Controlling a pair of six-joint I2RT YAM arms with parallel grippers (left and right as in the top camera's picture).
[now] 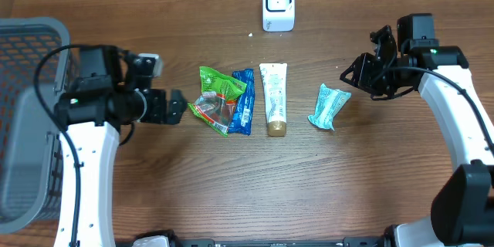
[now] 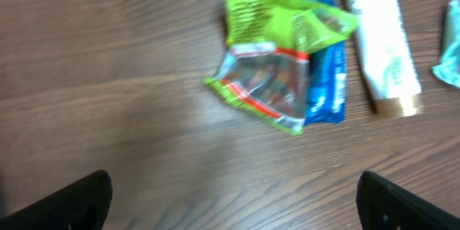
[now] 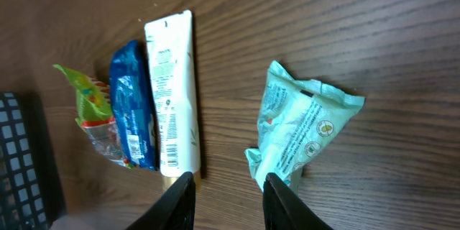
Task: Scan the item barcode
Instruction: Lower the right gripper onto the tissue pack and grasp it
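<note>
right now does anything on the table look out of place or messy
Yes. The green bag lies crumpled and partly on top of the blue packet, hiding some of it. The teal pouch sits tilted and crinkled. The white tube lies straight.

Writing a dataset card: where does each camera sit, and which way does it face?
Overhead: above the table, looking straight down; both arms, left gripper and right gripper, show.
Left wrist: on left arm, facing green packet; open fingertips at bottom corners.
Right wrist: on right arm, facing teal pouch; fingers at bottom centre.
Shared: all show the white tube.
</note>
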